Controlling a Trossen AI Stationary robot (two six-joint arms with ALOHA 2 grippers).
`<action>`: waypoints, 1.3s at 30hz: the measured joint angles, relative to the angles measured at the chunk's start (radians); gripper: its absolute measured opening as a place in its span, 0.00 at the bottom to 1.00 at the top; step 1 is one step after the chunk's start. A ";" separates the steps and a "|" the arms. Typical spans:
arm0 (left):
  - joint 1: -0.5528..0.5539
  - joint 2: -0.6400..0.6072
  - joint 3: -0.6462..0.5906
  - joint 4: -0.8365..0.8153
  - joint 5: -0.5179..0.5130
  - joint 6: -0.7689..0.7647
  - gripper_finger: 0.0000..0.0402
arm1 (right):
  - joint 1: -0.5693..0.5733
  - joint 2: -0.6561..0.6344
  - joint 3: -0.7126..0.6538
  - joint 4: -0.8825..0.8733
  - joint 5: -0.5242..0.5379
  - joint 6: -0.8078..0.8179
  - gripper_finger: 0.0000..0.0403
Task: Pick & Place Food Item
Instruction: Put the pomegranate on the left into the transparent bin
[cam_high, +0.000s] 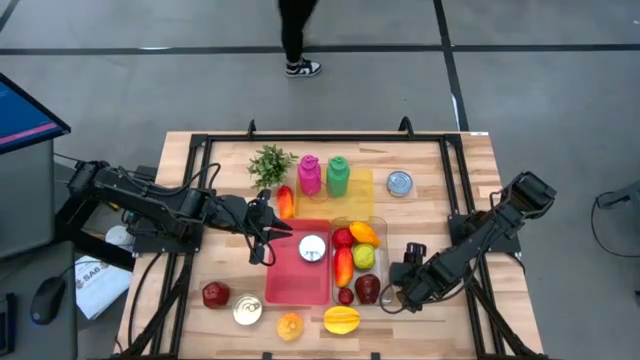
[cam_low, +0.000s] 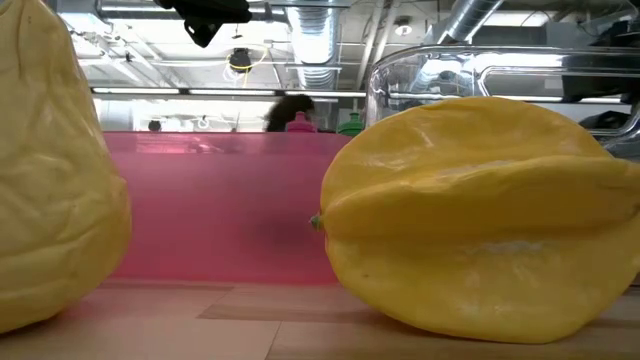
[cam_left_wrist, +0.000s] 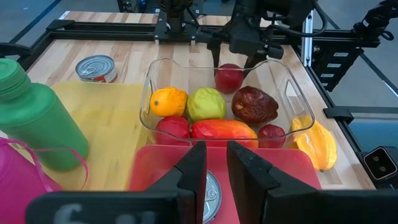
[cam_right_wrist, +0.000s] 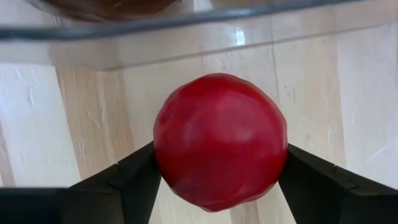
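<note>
Right wrist view shows in the middle of its frame a round red fruit (cam_right_wrist: 221, 142), smooth and glossy, sitting between the right hand's (cam_right_wrist: 219, 177) two dark fingers (cam_right_wrist: 121, 180). Each finger presses against a flank of the fruit, so the right hand is grasping it, spread about as wide as the fruit itself. Under the fruit lies the pale wooden counter (cam_right_wrist: 87, 106), and just beyond it runs the rim of the clear container (cam_right_wrist: 186, 22).

From the high view, the right hand (cam_high: 400, 287) sits at the outer side of the clear container (cam_high: 381, 232), close to its near corner, with the arm stretching back toward the counter's right edge. The left wrist view shows the same grip from across the counter: the red fruit (cam_left_wrist: 229, 77) hangs between dark fingers just past the far wall of the clear container (cam_left_wrist: 283, 93). Inside that container lie an orange fruit (cam_left_wrist: 168, 101), a green apple (cam_left_wrist: 206, 103), a dark red wrinkled fruit (cam_left_wrist: 255, 104) and a long red-orange mango (cam_left_wrist: 222, 130). A yellow starfruit (cam_left_wrist: 314, 142) rests on the counter beside the container.

The left hand (cam_high: 262, 238) hovers at the edge of the pink tray (cam_high: 290, 280), its fingers (cam_left_wrist: 189, 171) drawn nearly together with only a narrow gap, holding nothing. A tin can (cam_left_wrist: 212, 198) lies in the tray just ahead of them.
</note>
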 joint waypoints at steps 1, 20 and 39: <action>0.000 0.000 0.000 0.000 0.000 0.000 0.13 | 0.002 0.000 0.000 -0.003 0.000 0.000 0.69; 0.000 0.000 0.000 0.000 0.000 0.000 0.13 | 0.019 -0.019 0.000 -0.052 0.000 0.011 0.69; 0.000 0.000 0.000 0.000 0.000 0.000 0.13 | 0.019 -0.168 0.000 -0.226 0.027 0.089 0.68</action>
